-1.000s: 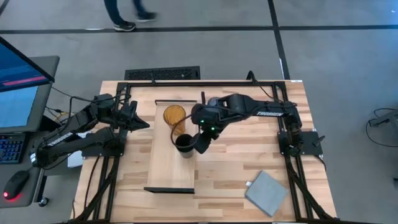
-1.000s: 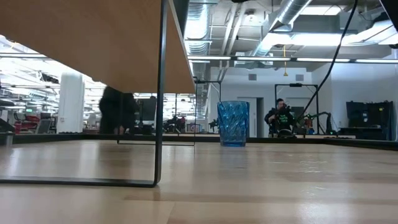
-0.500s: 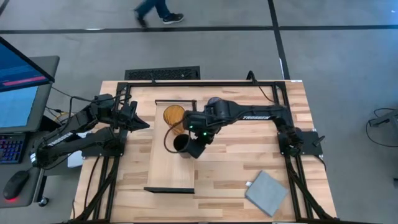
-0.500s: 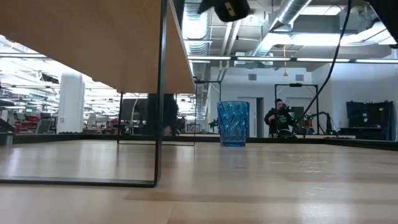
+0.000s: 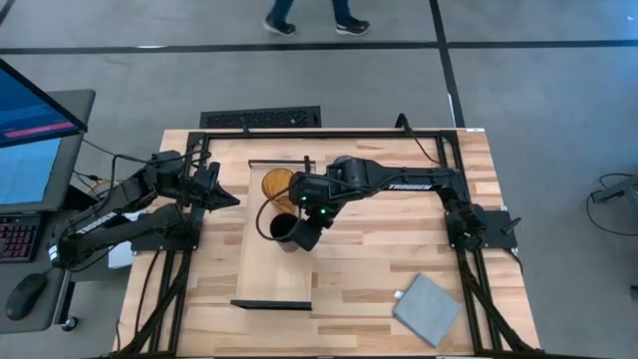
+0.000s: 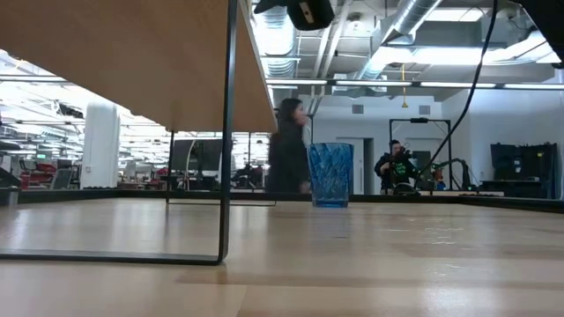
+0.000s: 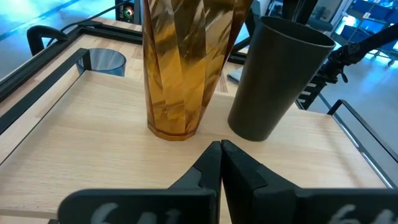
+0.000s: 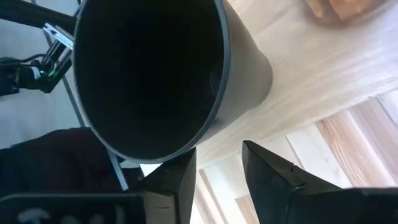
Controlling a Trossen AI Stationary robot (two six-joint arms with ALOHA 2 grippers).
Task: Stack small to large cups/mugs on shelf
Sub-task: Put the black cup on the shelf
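On the pale shelf (image 5: 261, 274) the amber cup (image 5: 277, 183) stands upright on its base. Just nearer is the black cup (image 5: 282, 229), tilted, mouth up and leaning away from the amber cup (image 7: 183, 68). My right gripper (image 5: 307, 236) is over the shelf, part open against the black cup (image 7: 273, 81). My left gripper (image 5: 231, 199) waits shut at the shelf's left edge, clear of both cups. The blue cup (image 6: 330, 174) stands upright on the tabletop, seen past the shelf's leg in the low view. My right gripper touches the black cup near its rim (image 8: 202, 134) from outside, on the side toward the table's right. The fingers slant down from the right and meet it only at their tips. The cup's base (image 7: 249, 132) is at the shelf board; whether it touches, I cannot tell.
A flat grey pad (image 5: 427, 307) lies near the table's front right corner. A keyboard (image 5: 261, 118) sits beyond the far edge, with a monitor (image 5: 30, 130) off the left side. A person (image 5: 314, 20) walks on the floor behind the table.
My right gripper has gone toward the table's left edge and somewhat down, pushing the black cup along over the shelf. The cup now sits more to the left, in front of the amber cup. The amber cup has stayed in place.
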